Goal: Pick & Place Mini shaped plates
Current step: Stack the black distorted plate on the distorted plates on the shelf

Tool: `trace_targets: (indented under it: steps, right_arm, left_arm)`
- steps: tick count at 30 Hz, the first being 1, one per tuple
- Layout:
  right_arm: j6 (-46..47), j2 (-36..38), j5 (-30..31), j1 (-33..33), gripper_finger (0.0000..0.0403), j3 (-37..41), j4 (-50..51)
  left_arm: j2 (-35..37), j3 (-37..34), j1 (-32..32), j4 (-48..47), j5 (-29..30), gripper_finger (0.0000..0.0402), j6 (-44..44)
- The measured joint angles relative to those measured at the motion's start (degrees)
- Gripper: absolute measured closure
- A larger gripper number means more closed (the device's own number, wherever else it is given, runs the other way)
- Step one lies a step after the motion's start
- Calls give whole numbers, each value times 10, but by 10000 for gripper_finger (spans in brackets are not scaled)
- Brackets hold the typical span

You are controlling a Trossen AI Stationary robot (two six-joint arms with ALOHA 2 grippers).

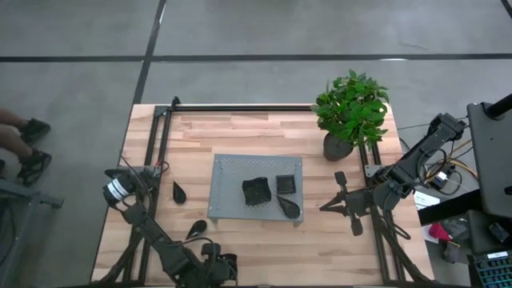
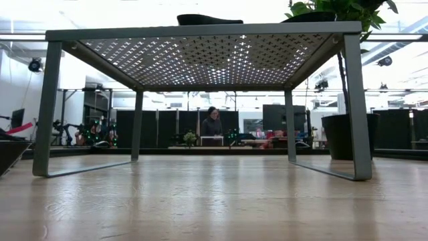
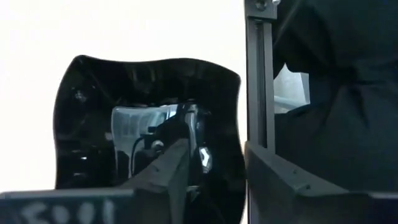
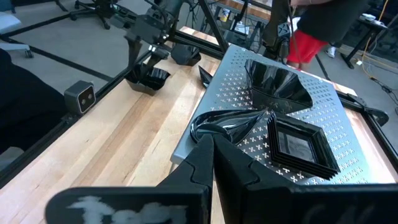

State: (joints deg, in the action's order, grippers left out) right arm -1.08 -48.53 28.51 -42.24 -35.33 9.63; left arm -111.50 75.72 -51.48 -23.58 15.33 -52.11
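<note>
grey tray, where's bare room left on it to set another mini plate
The grey tray is bare across its left part and along its far edge. Its near-right part is crowded: a wavy plate, a square plate and a teardrop plate sit close together there.

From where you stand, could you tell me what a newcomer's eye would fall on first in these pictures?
Probably the grey perforated tray at the table's middle, carrying three glossy black mini plates, beside the leafy green plant at the far right corner. Next, the left hand at the near edge, with a wavy-edged plate filling its wrist view. The right hand waits shut beside the tray.
</note>
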Motion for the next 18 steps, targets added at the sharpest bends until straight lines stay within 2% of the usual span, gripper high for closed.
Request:
trace_targets:
  steps: [8,12,18]
  right_arm:
    - [0,0,0,0,394,0,0]
    - [0,0,0,0,394,0,0]
    - [0,0,0,0,394,0,0]
  left_arm:
    - [1,3,2,-1,-12,389,9]
    - [2,28,4,-23,-16,398,14]
    - [8,123,4,-133,4,401,40]
